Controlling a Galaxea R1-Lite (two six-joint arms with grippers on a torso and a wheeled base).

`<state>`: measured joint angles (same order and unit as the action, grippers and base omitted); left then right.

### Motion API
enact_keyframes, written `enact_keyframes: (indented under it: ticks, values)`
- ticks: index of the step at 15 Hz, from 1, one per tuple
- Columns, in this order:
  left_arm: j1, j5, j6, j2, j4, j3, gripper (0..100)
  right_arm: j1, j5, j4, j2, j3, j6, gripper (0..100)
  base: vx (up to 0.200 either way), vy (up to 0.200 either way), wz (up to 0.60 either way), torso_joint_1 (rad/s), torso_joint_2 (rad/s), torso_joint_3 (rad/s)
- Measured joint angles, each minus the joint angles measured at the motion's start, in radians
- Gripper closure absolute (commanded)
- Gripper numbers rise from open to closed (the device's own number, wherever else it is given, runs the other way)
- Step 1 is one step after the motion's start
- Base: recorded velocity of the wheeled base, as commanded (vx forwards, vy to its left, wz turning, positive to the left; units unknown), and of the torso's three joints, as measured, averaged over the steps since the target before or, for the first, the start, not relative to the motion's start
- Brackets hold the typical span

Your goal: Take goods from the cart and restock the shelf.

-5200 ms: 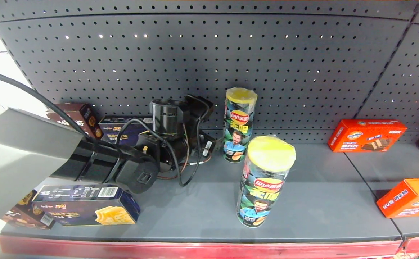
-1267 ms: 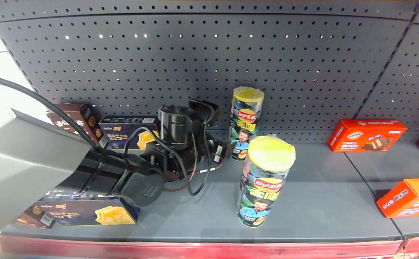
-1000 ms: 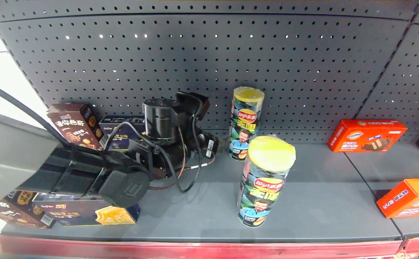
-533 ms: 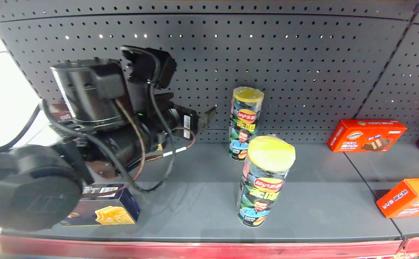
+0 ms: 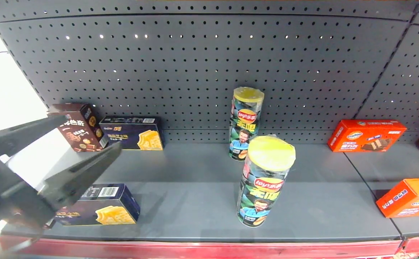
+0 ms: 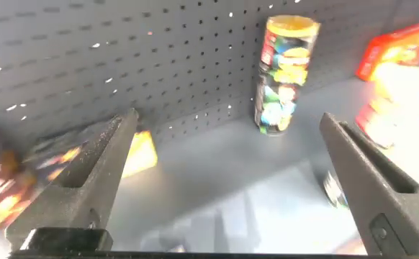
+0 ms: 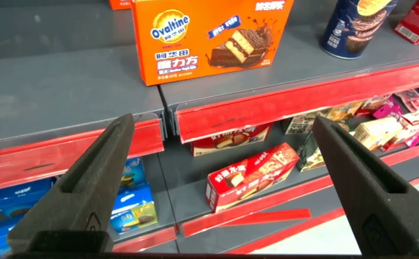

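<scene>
Two chip cans with yellow lids stand upright on the grey shelf (image 5: 195, 180): one at the back by the pegboard (image 5: 247, 122), one nearer the front edge (image 5: 265, 180). My left gripper (image 5: 93, 131) hangs open and empty at the shelf's left front, well to the left of both cans. Its wrist view shows the open gripper (image 6: 229, 119) facing the back can (image 6: 285, 75). My right gripper (image 7: 222, 121) is open and empty, low in front of the shelf's red edge, below an orange box (image 7: 209, 36).
A brown cookie box (image 5: 76, 126) and a navy cracker box (image 5: 134, 132) stand at the back left, another navy box (image 5: 101, 205) at the front left. Orange boxes (image 5: 366, 135) (image 5: 409, 198) lie on the right. A lower shelf holds a red box (image 7: 253, 176).
My left arm nudged the back can slightly right, then rose and pulled back out of the shelf to the left front. Both cans stand still.
</scene>
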<state>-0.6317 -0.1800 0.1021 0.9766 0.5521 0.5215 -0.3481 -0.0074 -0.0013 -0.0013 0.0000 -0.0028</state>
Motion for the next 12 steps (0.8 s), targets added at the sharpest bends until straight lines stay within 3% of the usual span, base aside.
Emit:
enact_keyframes:
  ticks: [2, 4, 6, 7, 9, 11, 12]
  values:
    - [0.069, 0.001, -0.023, -0.206, -0.126, -0.079, 0, 0.000, 0.000, 0.000, 0.000, 0.000, 0.000, 0, 0.000, 0.000, 0.00, 0.000, 0.00, 0.000]
    - [0.222, 0.009, -0.071, -0.384, -0.201, -0.196, 0, -0.001, 0.000, 0.000, 0.000, 0.000, 0.000, 0, 0.000, 0.000, 0.00, 0.000, 0.00, 0.000]
    - [0.387, 0.077, -0.109, -0.540, -0.240, -0.344, 0, 0.000, 0.000, 0.000, 0.000, 0.000, 0.000, 0, 0.000, 0.000, 0.00, 0.000, 0.00, 0.000]
    - [0.447, 0.143, -0.123, -0.606, -0.250, -0.407, 0, 0.000, 0.000, 0.000, 0.000, 0.000, 0.000, 0, 0.000, 0.000, 0.00, 0.000, 0.00, 0.000]
    - [0.513, 0.262, -0.138, -0.742, -0.316, -0.481, 0, 0.000, 0.000, 0.000, 0.000, 0.000, 0.000, 0, 0.000, 0.000, 0.00, 0.000, 0.00, 0.000]
    - [0.539, 0.321, -0.119, -0.835, -0.462, -0.510, 0, -0.001, 0.000, 0.000, 0.000, 0.000, 0.000, 0, 0.000, 0.000, 0.00, 0.000, 0.00, 0.000]
    - [0.544, 0.329, -0.105, -0.857, -0.481, -0.514, 0, -0.001, 0.000, 0.000, 0.000, 0.000, 0.000, 0, 0.000, 0.000, 0.00, 0.000, 0.00, 0.000]
